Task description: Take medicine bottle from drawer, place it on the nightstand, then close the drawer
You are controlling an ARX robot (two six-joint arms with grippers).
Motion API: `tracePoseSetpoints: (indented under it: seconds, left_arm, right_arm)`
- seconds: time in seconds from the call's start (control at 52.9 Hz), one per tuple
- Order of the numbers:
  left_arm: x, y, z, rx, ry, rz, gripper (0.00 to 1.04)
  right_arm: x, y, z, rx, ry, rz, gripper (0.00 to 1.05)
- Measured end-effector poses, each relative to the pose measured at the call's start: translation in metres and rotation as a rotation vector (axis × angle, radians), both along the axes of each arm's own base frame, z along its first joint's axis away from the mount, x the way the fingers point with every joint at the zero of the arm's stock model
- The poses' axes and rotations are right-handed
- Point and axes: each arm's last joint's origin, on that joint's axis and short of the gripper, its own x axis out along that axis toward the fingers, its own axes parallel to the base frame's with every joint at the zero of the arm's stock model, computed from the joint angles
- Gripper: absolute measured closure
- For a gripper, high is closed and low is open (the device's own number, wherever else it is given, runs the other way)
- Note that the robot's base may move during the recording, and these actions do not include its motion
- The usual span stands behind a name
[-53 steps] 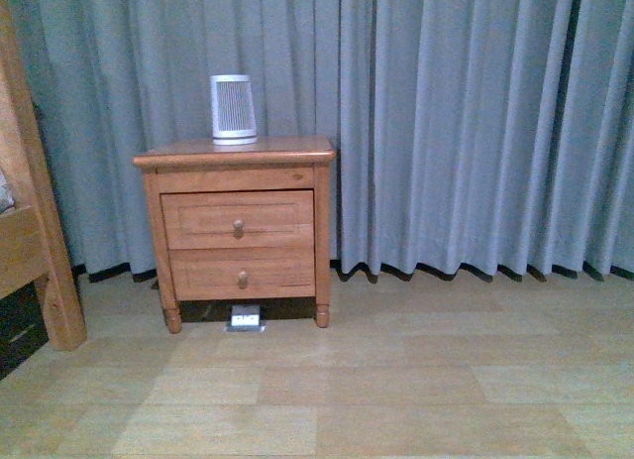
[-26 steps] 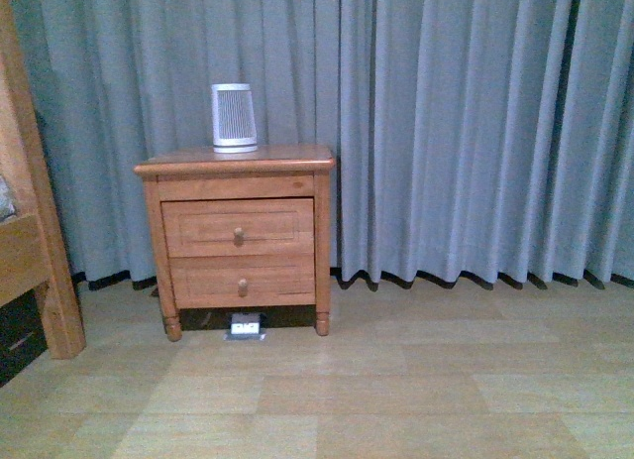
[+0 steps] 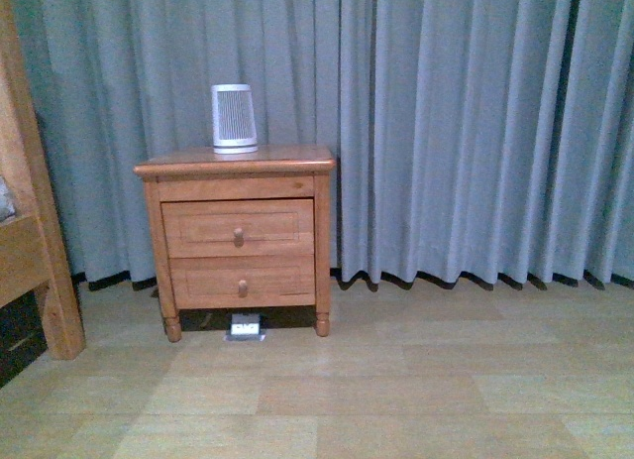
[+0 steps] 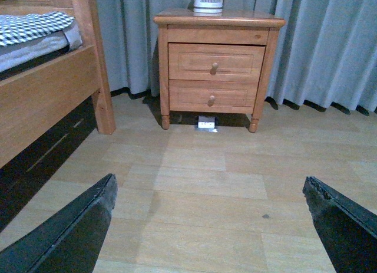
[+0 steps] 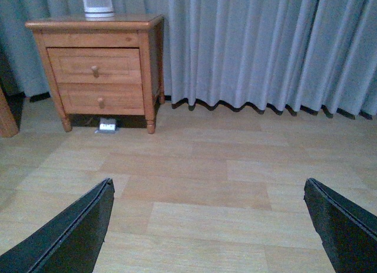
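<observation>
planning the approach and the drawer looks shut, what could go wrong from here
The orange-brown wooden upper drawer is shut, and its small round wooden knob is a tiny target. The open left end effector could slip off it.
The tall white ribbed device stands on the orange-brown wooden nightstand. An arm placing something there might knock it.

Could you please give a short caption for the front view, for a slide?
Wooden nightstand, upper drawer shut, white ribbed device on top, grey curtains behind; no arm visible.

No legible text; marks on white box (image 3: 245, 326) under nightstand (image 3: 238, 165) unreadable.
</observation>
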Motion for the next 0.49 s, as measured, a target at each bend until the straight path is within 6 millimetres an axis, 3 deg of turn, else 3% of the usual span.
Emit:
tracePoseSetpoints:
  seconds: [0.491]
  left_arm:
    - [0.0000, 0.0000, 0.0000, 0.000, 0.000, 0.000, 0.07]
  right_arm:
    - [0.0000, 0.0000, 0.0000, 0.000, 0.000, 0.000, 0.07]
